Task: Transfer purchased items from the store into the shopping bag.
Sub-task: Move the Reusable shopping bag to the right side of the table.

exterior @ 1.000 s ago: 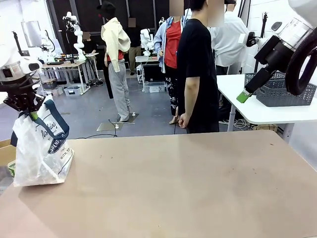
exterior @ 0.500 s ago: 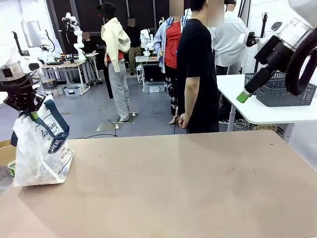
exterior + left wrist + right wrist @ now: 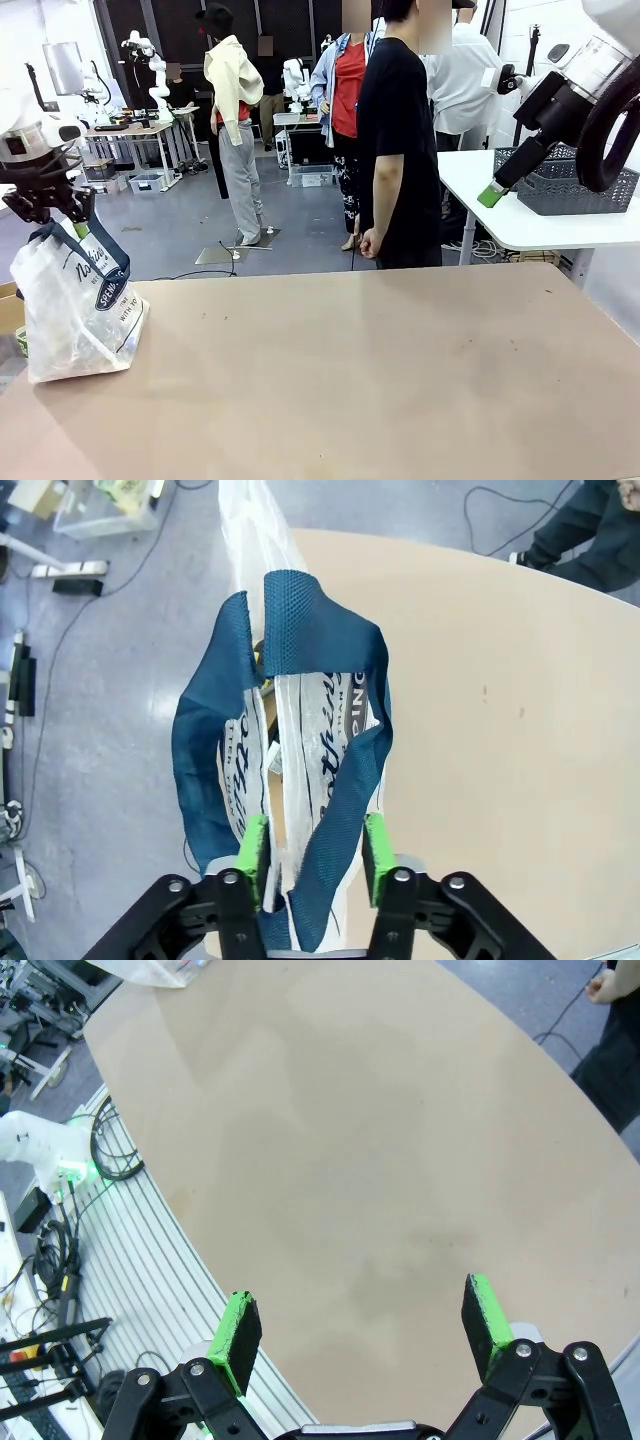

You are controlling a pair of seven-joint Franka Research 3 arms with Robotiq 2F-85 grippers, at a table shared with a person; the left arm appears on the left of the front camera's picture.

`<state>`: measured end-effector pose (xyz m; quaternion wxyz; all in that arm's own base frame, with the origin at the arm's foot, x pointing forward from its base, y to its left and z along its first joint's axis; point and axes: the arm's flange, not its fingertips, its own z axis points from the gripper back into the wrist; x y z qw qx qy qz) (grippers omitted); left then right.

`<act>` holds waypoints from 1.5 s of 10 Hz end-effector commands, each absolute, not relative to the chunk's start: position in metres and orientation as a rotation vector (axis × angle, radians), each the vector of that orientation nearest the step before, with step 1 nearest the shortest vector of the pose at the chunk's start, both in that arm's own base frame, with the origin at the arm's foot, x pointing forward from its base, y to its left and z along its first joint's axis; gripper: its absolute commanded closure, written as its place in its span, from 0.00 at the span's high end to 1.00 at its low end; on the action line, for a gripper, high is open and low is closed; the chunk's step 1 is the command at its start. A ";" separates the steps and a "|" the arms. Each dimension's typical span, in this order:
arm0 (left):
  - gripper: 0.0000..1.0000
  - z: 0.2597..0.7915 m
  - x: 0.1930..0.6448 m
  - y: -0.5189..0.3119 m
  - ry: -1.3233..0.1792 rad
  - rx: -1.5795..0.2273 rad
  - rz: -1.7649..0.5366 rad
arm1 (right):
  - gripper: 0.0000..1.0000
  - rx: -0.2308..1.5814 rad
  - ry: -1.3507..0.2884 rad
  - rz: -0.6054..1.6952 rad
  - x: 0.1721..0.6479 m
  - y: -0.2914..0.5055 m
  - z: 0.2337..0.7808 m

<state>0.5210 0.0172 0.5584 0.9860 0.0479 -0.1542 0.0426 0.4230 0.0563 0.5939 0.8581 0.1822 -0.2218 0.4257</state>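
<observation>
The shopping bag [image 3: 75, 310], whitish plastic with navy handles, stands at the table's left edge. My left gripper [image 3: 70, 222] is still down around its handles. In the left wrist view the left gripper [image 3: 313, 852] has its green pads apart, and the navy handles [image 3: 345, 780] hang loosely between them over the bag [image 3: 320, 715]. A brown cardboard edge [image 3: 274, 815] of the purchased items shows inside the bag's mouth. My right gripper [image 3: 362, 1328] is open over bare tabletop, raised at the right [image 3: 492, 193]. The store, a dark grey lattice basket [image 3: 580, 190], sits on a white side table.
A person in black [image 3: 395, 140] stands at the table's far side with arms down. The tan table [image 3: 380, 380] stretches bare across the middle and right. The white side table [image 3: 500, 215] stands behind my right arm. Cables and a rail [image 3: 100, 1250] lie below the table's edge.
My left gripper's jaws have parted and it has lifted slightly. The bag's handles have slackened and the bag's top has slumped to the left. The right arm has not moved.
</observation>
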 end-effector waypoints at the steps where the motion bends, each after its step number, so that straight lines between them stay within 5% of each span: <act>1: 1.00 0.563 0.515 0.014 -0.316 0.102 0.092 | 1.00 0.378 -0.461 0.886 0.422 0.058 0.594; 15: 1.00 0.604 0.488 -0.011 -0.324 0.104 0.075 | 1.00 0.378 -0.461 0.886 0.422 0.058 0.594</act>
